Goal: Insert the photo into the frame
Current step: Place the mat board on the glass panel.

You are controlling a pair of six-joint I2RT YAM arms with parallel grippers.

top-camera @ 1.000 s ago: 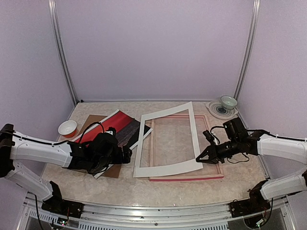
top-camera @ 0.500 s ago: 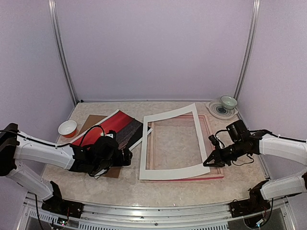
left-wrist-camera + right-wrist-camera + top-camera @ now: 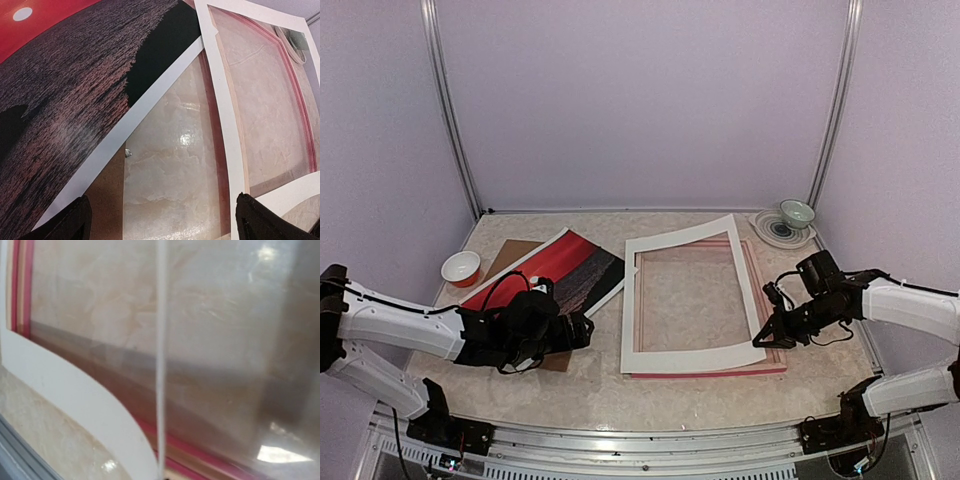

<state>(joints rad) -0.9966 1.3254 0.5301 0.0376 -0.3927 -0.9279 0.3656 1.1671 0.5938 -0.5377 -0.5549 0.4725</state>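
The photo (image 3: pixel 552 268), a red sunset over dark sea, lies at the left on a brown backing board (image 3: pixel 508 251); the left wrist view shows the photo (image 3: pixel 75 75) close up. My left gripper (image 3: pixel 583 331) hovers open just off its near right corner, nothing between the fingers (image 3: pixel 75 221). The pink frame (image 3: pixel 766 318) lies flat at centre right, mostly covered by a white mat (image 3: pixel 686 357). My right gripper (image 3: pixel 761 340) is shut on the mat's right edge, which shows edge-on as a thin white line (image 3: pixel 161 365), and holds that side lifted above the frame (image 3: pixel 200 452).
An orange bowl (image 3: pixel 461 267) stands at the far left. A green bowl (image 3: pixel 796 213) sits on a patterned plate (image 3: pixel 772 234) at the back right. The brown board (image 3: pixel 102 200) reaches under my left gripper. Walls close in the back and both sides.
The right gripper has drawn the white mat to the right, so it now lies more squarely over the frame. The left arm has pulled back slightly toward the near left.
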